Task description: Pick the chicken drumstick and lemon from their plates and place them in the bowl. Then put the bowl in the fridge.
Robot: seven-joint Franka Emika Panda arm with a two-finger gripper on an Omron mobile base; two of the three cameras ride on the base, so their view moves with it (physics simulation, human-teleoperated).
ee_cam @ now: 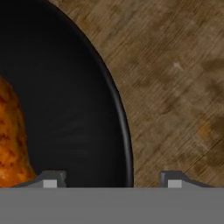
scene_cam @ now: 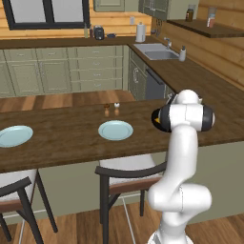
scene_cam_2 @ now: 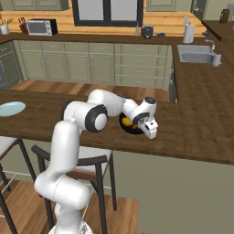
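Jaws (ee_cam: 109, 180) spread apart over the rim of the black bowl (ee_cam: 78, 113), one tip inside, one over the bare wooden table (ee_cam: 175, 87), gripping nothing. Drumstick (ee_cam: 11, 135) lying inside the bowl, lemon (scene_cam_2: 127, 121) beside it. Two pale plates (scene_cam: 116, 129) (scene_cam: 14, 135) left bare on the table, well apart.
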